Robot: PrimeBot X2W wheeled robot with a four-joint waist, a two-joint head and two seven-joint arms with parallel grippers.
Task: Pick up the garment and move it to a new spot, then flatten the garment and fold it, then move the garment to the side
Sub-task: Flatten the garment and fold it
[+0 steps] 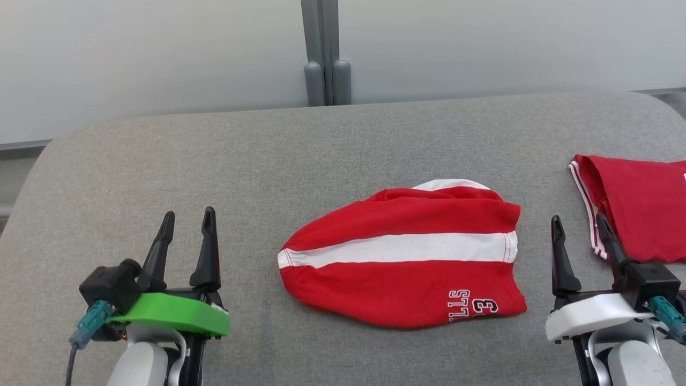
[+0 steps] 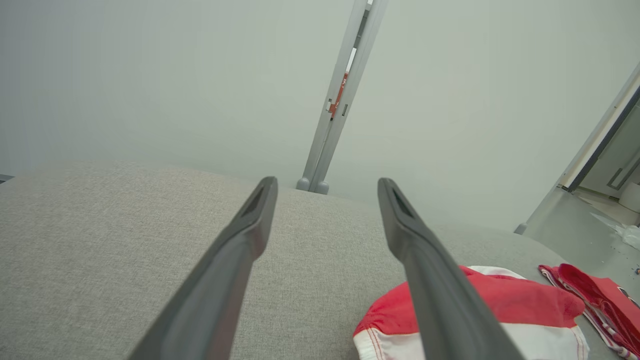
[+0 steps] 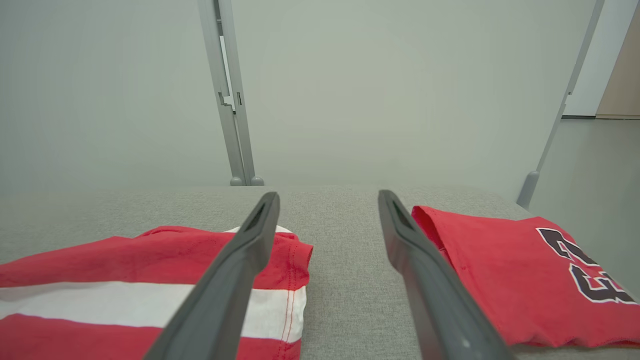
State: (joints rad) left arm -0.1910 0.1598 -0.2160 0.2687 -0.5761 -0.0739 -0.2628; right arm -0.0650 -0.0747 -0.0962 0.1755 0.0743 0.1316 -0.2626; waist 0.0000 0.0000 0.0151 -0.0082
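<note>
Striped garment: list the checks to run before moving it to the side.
1. Striped garment folded compactly: not ok.
2. Fold edges even: not ok, its left end is rounded.
3. Left gripper open, apart from the cloth: ok.
4. Right gripper open, holding nothing: ok.
5. Right gripper apart from other red garment: ok.
6. Bare grey surface at the left: ok.
</note>
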